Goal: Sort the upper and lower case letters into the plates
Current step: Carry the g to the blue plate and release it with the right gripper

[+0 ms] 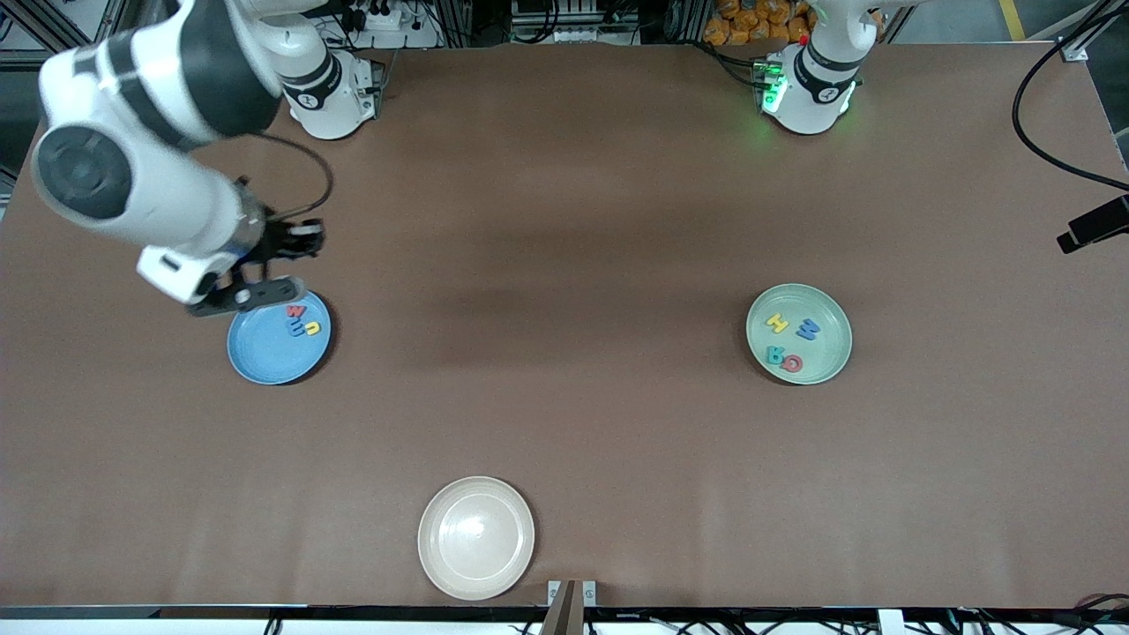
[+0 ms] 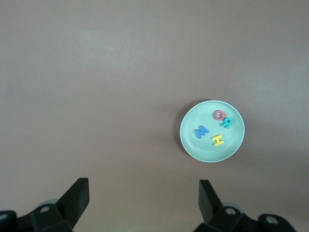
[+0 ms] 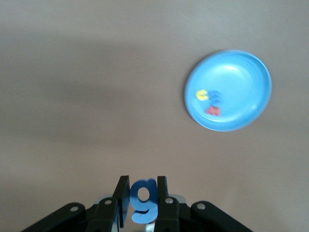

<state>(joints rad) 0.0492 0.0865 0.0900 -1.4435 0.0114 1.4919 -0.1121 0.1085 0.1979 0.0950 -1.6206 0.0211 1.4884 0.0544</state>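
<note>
My right gripper point(image 3: 143, 181) is shut on the blue g point(image 3: 144, 198) and holds it in the air. In the front view this gripper point(image 1: 295, 238) hangs over the table beside the sky blue plate point(image 1: 265, 353), toward the robots. That plate point(image 3: 241, 82) holds the red w point(image 1: 295, 310), blue m point(image 1: 296, 321) and yellow u point(image 1: 311, 330). The mint green plate point(image 1: 825, 353) holds the yellow H point(image 1: 776, 323), blue M point(image 1: 808, 330), teal R point(image 1: 776, 356) and red Q point(image 1: 793, 362). My left gripper point(image 2: 144, 186) is open and empty, high above bare table, with the mint plate point(image 2: 236, 137) in its view.
A cream-white plate point(image 1: 476, 537) sits empty near the table edge closest to the front camera. The left arm's black cable point(image 1: 1058, 159) and black gripper fingers hang in the air above the left arm's end of the table.
</note>
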